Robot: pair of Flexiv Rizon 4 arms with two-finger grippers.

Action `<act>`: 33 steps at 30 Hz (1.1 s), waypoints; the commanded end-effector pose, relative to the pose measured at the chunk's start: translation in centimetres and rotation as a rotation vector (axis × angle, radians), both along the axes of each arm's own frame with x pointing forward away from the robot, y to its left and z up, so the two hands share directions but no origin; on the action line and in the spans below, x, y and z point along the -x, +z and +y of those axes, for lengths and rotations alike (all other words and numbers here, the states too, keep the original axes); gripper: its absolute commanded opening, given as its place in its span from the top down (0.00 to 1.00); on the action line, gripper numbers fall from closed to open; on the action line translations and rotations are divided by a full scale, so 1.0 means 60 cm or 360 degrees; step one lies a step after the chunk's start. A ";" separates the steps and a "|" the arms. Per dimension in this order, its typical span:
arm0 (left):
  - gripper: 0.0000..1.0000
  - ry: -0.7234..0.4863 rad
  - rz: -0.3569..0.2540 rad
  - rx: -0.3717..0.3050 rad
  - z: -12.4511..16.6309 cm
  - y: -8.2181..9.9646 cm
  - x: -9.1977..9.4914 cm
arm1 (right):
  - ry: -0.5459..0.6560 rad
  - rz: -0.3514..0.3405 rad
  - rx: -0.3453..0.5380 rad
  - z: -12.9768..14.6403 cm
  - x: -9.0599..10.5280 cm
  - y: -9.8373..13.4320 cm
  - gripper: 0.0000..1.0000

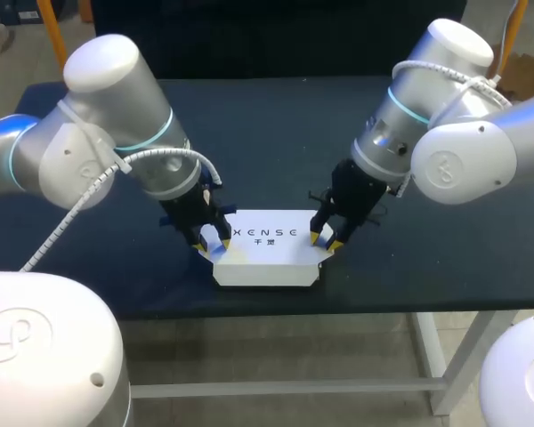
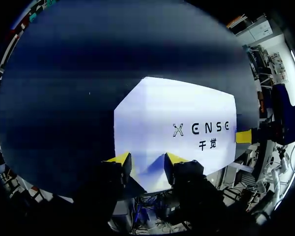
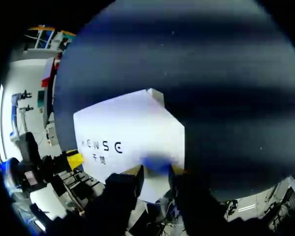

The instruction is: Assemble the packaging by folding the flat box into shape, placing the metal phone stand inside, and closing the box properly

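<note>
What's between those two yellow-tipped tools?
Only the white box; the left tool and right tool sit at its opposite ends, per the head view.

You are looking down your left gripper [image 2: 146,160] onto a white box [image 2: 182,113] with its end flaps still open.
Its yellow fingertips [image 2: 120,158] are standing apart at the box's near end, with the printed lid showing between them. The box is lying on the dark table [image 2: 64,98], and the right gripper's yellow fingertip [image 2: 243,136] is sitting at its far end.

Cannot see inside the box [image 1: 267,258] under the closed top. Near the box's front edge, blurred to a blue smear around the right gripper [image 3: 156,169]; cannot tell there touching or apart.
</note>
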State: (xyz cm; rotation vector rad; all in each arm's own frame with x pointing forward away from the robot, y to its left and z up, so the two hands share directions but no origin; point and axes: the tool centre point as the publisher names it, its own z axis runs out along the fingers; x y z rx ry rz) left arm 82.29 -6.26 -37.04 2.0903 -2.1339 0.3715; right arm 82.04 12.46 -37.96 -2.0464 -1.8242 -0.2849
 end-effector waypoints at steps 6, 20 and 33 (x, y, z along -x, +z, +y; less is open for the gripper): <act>0.56 0.0001 -0.0005 0.0010 -0.003 -0.005 -0.001 | -0.0017 0.0008 -0.0045 0.000 -0.002 0.003 0.61; 0.56 0.0001 -0.0005 0.0010 -0.003 -0.005 -0.001 | -0.0017 0.0008 -0.0045 0.000 -0.002 0.003 0.55; 0.54 0.0001 -0.0005 0.0010 -0.003 -0.005 -0.001 | -0.0017 0.0008 -0.0045 0.000 -0.002 0.003 0.54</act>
